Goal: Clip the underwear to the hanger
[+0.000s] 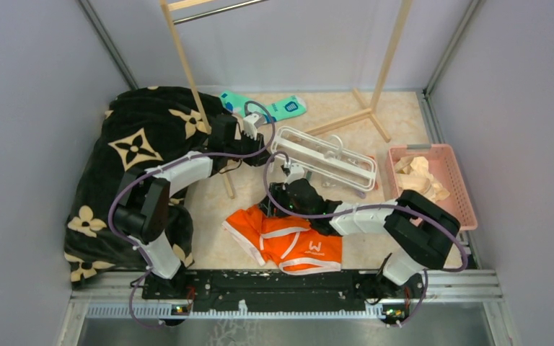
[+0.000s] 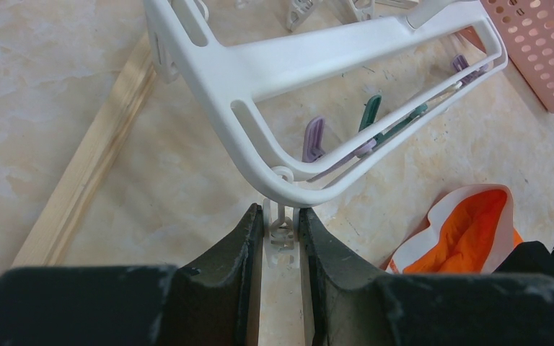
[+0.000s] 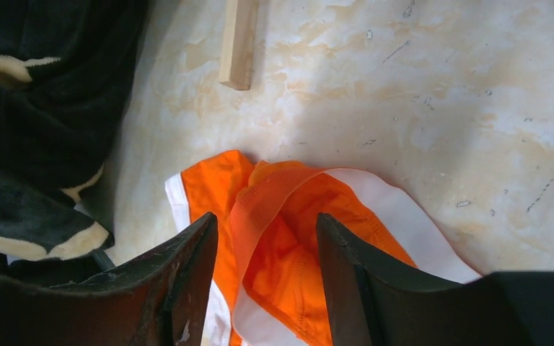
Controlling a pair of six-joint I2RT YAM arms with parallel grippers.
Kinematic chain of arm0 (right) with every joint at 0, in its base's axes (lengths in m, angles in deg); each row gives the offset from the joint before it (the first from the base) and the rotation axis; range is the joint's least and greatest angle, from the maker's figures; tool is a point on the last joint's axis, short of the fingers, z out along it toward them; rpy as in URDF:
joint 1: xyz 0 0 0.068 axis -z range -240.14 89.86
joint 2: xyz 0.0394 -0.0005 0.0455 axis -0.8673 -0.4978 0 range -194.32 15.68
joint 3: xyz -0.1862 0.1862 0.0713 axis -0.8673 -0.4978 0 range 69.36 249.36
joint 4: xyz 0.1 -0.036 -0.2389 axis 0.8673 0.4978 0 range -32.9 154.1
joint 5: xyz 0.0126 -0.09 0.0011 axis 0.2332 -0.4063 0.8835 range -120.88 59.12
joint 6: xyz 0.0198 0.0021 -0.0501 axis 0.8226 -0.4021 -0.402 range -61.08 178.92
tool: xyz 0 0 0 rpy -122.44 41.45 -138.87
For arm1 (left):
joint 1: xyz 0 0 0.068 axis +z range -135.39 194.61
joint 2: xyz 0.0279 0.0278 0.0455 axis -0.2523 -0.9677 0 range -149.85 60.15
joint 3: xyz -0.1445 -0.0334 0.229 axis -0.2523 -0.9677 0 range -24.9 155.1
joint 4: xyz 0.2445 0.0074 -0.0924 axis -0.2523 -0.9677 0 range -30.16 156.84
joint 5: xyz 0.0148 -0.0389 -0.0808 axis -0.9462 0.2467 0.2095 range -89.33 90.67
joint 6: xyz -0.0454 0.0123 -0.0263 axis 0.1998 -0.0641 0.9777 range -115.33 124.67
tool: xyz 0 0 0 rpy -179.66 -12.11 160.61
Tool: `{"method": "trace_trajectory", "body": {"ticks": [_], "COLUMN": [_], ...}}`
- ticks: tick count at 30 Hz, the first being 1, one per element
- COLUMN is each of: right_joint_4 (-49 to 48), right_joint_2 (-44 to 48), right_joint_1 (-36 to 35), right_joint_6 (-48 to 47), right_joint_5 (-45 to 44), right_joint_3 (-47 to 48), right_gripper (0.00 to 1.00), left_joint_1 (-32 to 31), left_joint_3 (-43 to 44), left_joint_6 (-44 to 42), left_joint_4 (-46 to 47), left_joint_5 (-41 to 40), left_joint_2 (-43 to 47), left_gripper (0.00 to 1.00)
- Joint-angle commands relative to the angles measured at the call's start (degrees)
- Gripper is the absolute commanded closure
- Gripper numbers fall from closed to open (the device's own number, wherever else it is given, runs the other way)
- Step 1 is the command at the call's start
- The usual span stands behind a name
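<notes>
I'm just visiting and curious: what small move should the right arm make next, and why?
Probably lower the right gripper and close on the underwear: its open jaws straddle a raised orange fold, while the left gripper holds the hanger by a corner link.

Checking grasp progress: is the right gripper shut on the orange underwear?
No, the right gripper stands open, with a fold of the underwear showing between its spread fingers.
</notes>
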Motion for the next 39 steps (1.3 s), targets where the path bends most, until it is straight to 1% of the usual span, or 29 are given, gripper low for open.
{"method": "trace_trajectory", "body": {"ticks": [1, 4, 10, 16, 19, 21, 27, 33, 36, 39], "right_joint_4": [-3.6, -3.9, -2.7, -0.1, 1.9, 2.5, -1.1, -2.8, -3.8, -4.2], "right_joint_2": [-1.3, -2.6, -4.6, -4.7, -3.7, -3.3, -3.4, -3.5, -3.7, -4.6], "right_joint_1": [-1.5, -2.0, -2.6, -3.1, -3.7, -4.1, -4.4, -5.0, -5.1, -5.2], "right_joint_6": [4.4, 4.6, 4.3, 4.2, 4.4, 4.7, 5.1, 3.8, 2.8, 1.5], "right_joint_5": [-0.3, 0.8, 1.4, -0.3, -2.9, -3.9, -2.3, -1.7, -1.0, -0.1], "right_joint_3": [3.7, 4.5, 6.7, 6.8, 5.8, 4.9, 3.2, 3.8, 4.3, 5.2], "right_gripper": [0.48, 0.5, 0.59, 0.59, 0.53, 0.51, 0.5, 0.47, 0.5, 0.58], "left_joint_1": [0.4, 0.4, 0.4, 0.4, 0.5, 0.4, 0.5, 0.5, 0.5, 0.6], "left_joint_3": [2.2, 2.3, 2.3, 2.4, 2.4, 2.4, 2.5, 2.6, 2.7, 2.7], "left_joint_6": [0.4, 0.4, 0.3, 0.3, 0.2, 0.3, 0.1, 0.0, 0.0, 0.0], "left_joint_4": [0.6, 0.5, 0.3, 0.2, 0.2, 0.1, -0.1, -0.2, -0.2, -0.3], "left_joint_5": [0.5, 0.4, 0.2, 0.3, 0.4, 0.2, 0.3, 0.3, 0.2, 0.2], "left_joint_2": [1.9, 1.9, 2.1, 2.2, 2.2, 2.2, 2.1, 2.0, 2.1, 2.1], "left_gripper": [1.0, 1.0, 1.0, 1.0, 1.0, 1.0, 1.0, 1.0, 1.0, 1.0]}}
